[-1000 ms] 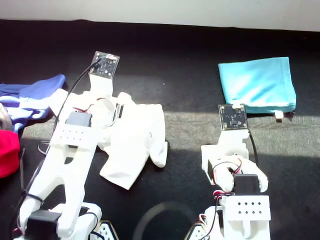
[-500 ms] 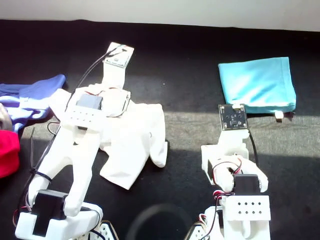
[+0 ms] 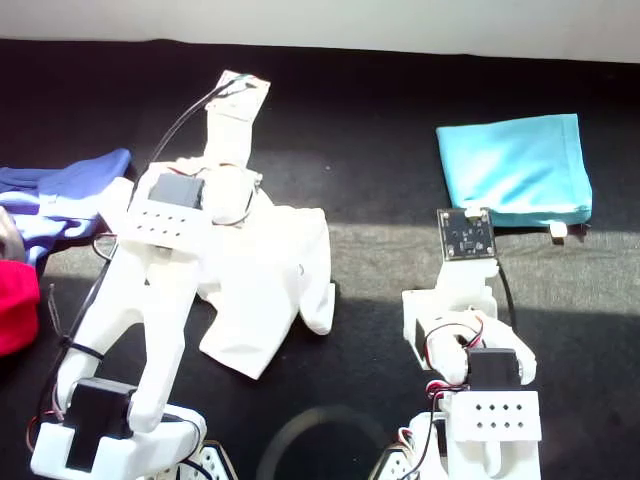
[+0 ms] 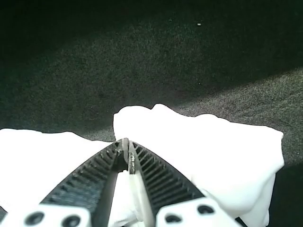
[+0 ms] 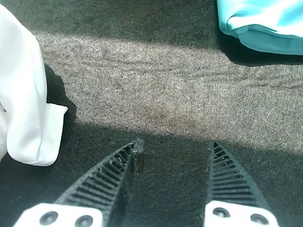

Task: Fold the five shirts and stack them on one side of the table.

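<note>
Reaching farther over the white shirt (image 3: 270, 290), not folded yet.
Lying crumpled on the counter (image 3: 380, 120), under the left arm. Stretched farther out than a second ago, with the left end effector (image 4: 127, 144) pressed together at the shirt's far edge; hard to tell if any cloth is caught. Nothing new at the right end effector (image 5: 175, 146), partly open over bare counter. Looks like starting a fold.

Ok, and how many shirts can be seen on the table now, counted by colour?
white shirt: 1
turquoise shirt: 1
blue shirt: 1
red shirt, partly cut off at the table's edge: 1
grey shirt, partly cut off: 1
Total: 5 shirts in view
</note>
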Tool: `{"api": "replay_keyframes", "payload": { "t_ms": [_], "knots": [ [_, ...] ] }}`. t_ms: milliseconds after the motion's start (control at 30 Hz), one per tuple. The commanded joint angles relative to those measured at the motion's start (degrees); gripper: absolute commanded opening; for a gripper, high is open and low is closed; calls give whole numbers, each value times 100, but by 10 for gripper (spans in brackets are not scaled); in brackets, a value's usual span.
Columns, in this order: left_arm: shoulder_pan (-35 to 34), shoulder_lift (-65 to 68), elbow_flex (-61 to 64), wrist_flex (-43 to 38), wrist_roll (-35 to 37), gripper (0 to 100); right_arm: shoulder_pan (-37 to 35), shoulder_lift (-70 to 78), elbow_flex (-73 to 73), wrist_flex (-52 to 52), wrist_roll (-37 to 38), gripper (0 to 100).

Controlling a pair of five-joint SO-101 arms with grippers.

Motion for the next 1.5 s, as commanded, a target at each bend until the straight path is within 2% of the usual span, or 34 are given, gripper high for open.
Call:
{"api": "replay_keyframes", "payload": {
  "t_ms": [0,133,267,367,467,633,833,1000,1100,1267,1367,1467],
  "knots": [
    [119,-66,-567,721,53,10,-4,-84,4,-92,0,214],
    [180,-66,-1288,2286,440,10,-4,-84,4,-92,0,214],
    [251,-66,-2026,3692,475,10,-4,-84,4,-92,0,214],
    [330,-66,-2369,4378,466,10,-4,-84,-4,-92,0,214],
    [391,-66,-2422,4607,457,10,-4,-84,-4,-92,0,214],
    [444,-4,-2422,4607,466,21,-4,-84,-4,-92,0,214],
    [884,-4,-2141,4598,475,206,-4,-84,-4,-92,0,214],
    [980,-4,-2149,4527,448,171,-4,-84,13,-92,0,214],
    [479,4,-2088,3991,440,168,-4,-84,4,-92,0,214],
    [-664,22,-2000,2365,475,171,-4,-84,4,-92,0,214],
    [-769,259,-1684,1635,475,171,-4,-84,4,-92,0,214],
    [-716,690,-1543,1565,484,171,-4,-84,13,-92,0,214]
  ]
}}
